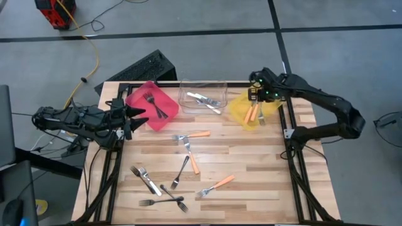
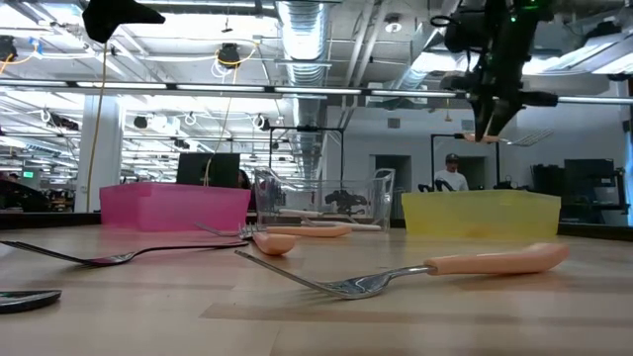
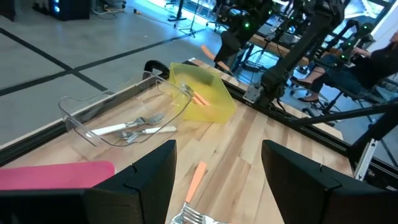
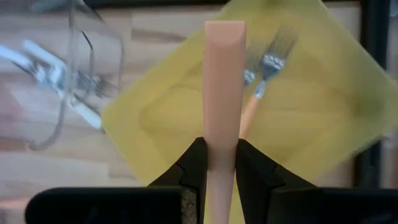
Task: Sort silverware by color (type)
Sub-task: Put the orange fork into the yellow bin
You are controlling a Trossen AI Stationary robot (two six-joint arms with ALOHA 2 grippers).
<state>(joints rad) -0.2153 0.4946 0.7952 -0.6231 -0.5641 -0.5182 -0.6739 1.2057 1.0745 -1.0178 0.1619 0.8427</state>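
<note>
Right wrist view: right gripper [image 4: 217, 163] jaws clamp an orange-handled fork [image 4: 222, 93] directly above the yellow bin [image 4: 311, 124]. Release straight down, clear of its rim. Left gripper [image 3: 217, 180], jaws open, waits beside the red bin [image 1: 162, 115].
</note>
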